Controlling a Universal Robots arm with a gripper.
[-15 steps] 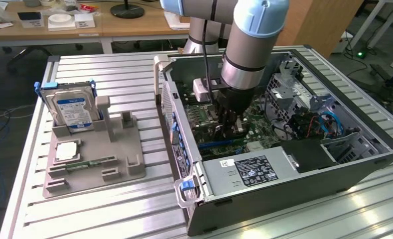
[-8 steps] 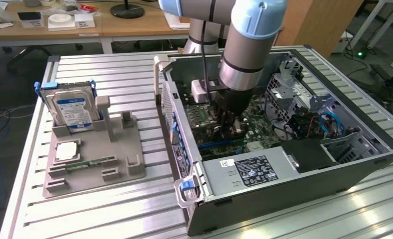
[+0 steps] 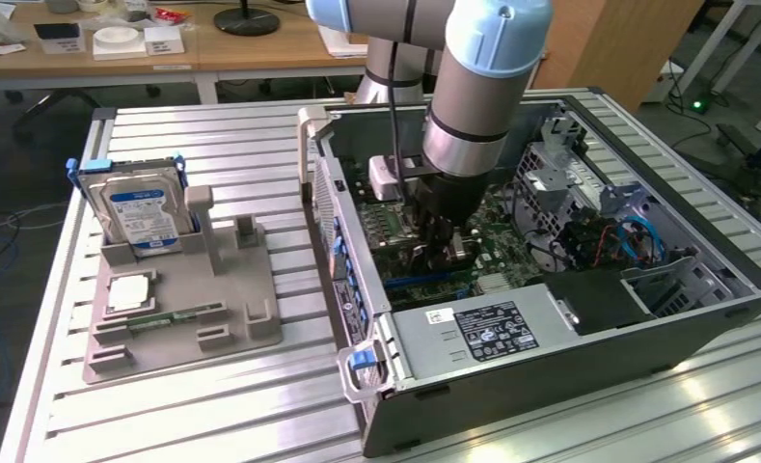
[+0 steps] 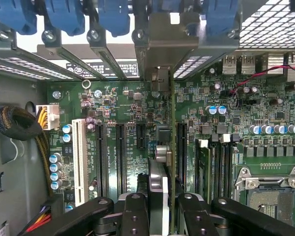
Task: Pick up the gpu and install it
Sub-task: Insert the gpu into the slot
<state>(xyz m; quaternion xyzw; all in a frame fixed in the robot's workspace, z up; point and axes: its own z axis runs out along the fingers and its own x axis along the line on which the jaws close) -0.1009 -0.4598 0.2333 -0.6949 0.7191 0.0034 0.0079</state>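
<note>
My gripper (image 3: 437, 234) is down inside the open computer case (image 3: 689, 318), just above the green motherboard (image 3: 515, 256). In the wrist view the gripper (image 4: 163, 199) is shut on the gpu (image 4: 172, 147). The card shows edge-on as a thin dark board running away from the fingers (image 4: 133, 209). Its silver bracket (image 4: 160, 44) stands at the case's rear slot openings, under the blue latches. The card stands upright among the black expansion slots (image 4: 120, 157). Whether its lower edge sits in a slot is hidden.
On the exterior view's left, a grey holder (image 3: 180, 318) carries the silver hard drive with blue label (image 3: 142, 207) and a slim green memory stick (image 3: 175, 315). The power supply (image 3: 483, 333) fills the case's near corner. A white slot (image 4: 79, 157), cable bundle (image 4: 19, 128) and processor socket (image 4: 273, 196) flank the card.
</note>
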